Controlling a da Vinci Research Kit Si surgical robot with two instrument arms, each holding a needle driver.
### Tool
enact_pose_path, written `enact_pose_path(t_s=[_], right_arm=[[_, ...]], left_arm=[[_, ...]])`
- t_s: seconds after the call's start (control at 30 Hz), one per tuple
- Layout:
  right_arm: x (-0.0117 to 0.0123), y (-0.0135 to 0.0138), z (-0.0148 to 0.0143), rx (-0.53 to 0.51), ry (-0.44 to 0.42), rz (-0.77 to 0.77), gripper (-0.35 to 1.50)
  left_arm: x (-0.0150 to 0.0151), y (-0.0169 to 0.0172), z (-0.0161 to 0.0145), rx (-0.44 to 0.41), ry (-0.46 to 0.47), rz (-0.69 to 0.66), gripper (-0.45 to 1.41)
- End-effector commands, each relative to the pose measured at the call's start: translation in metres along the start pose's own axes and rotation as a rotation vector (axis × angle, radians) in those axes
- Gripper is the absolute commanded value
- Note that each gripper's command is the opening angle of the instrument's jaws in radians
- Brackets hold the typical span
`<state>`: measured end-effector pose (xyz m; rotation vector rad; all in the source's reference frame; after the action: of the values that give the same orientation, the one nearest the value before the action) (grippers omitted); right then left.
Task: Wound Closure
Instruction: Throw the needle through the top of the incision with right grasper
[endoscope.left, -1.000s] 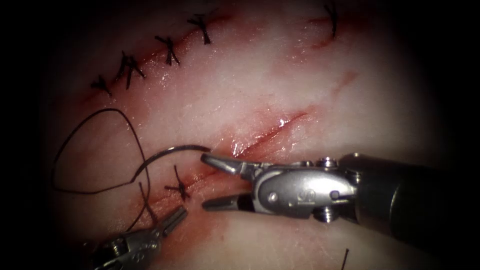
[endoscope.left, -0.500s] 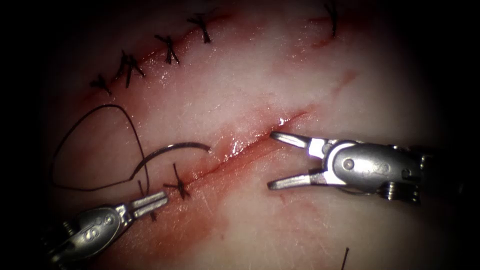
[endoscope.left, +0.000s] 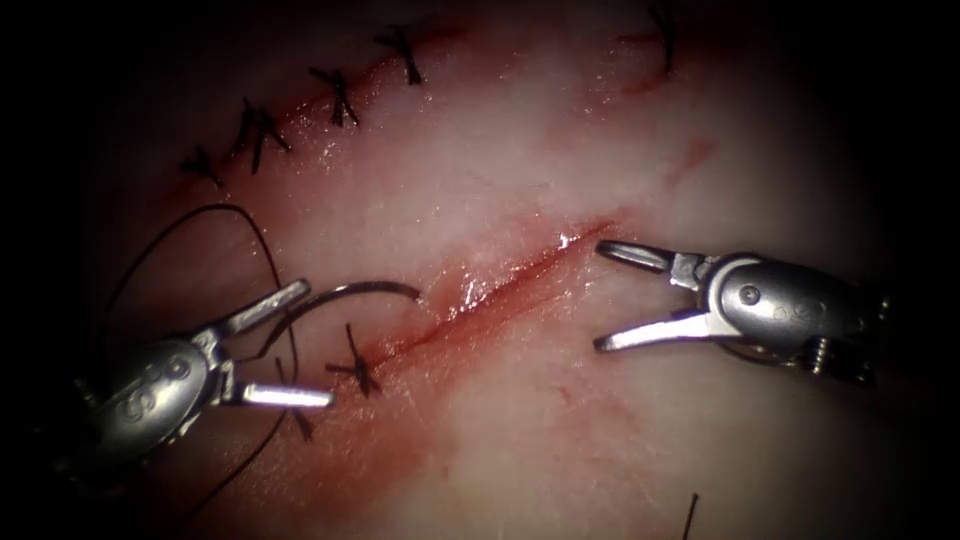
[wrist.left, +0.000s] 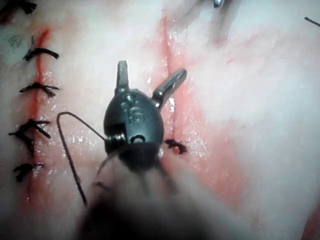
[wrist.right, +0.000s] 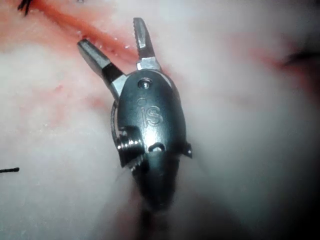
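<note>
The curved needle (endoscope.left: 355, 293) lies on the tissue (endoscope.left: 520, 420) left of the cut (endoscope.left: 500, 285), with its tip next to the cut's edge. I cannot tell whether the tip is in the tissue. My left tool (endoscope.left: 316, 344) is open, its jaws on either side of the needle's tail end, and holds nothing. Black thread (endoscope.left: 190, 215) loops from the tail to the left. My right tool (endoscope.left: 599, 297) is open and empty, just right of the cut. The left wrist view has the open left tool (wrist.left: 150, 72) and the thread (wrist.left: 65, 145). In the right wrist view, the right tool (wrist.right: 112, 35) is open beside the cut (wrist.right: 65, 22).
One tied stitch (endoscope.left: 355, 368) crosses the cut's lower left end. A second, closed cut with several stitches (endoscope.left: 335, 100) runs across the upper left. A cut thread end (endoscope.left: 690, 512) lies near the lower right. Red fluid (endoscope.left: 400, 440) stains the tissue below the cut.
The right tool has drawn back to the right, away from the needle's tip, and stayed open. The left tool has moved up and left and opened its jaws about the needle's tail.
</note>
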<state>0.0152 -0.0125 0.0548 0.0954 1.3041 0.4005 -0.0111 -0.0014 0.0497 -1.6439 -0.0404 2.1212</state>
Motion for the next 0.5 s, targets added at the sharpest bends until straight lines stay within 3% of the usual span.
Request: enact_pose_path(t_s=[0.03, 0.5], right_arm=[[-0.0002, 0.0002, 0.0006, 0.002, 0.002, 0.0, 1.31], [0.0001, 0.0005, 0.0005, 0.006, 0.0, 0.004, 1.28]], left_arm=[[-0.0001, -0.0007, 0.0007, 0.008, -0.006, 0.003, 0.56], [-0.0021, -0.0018, 0.0004, 0.017, -0.026, 0.011, 0.42]])
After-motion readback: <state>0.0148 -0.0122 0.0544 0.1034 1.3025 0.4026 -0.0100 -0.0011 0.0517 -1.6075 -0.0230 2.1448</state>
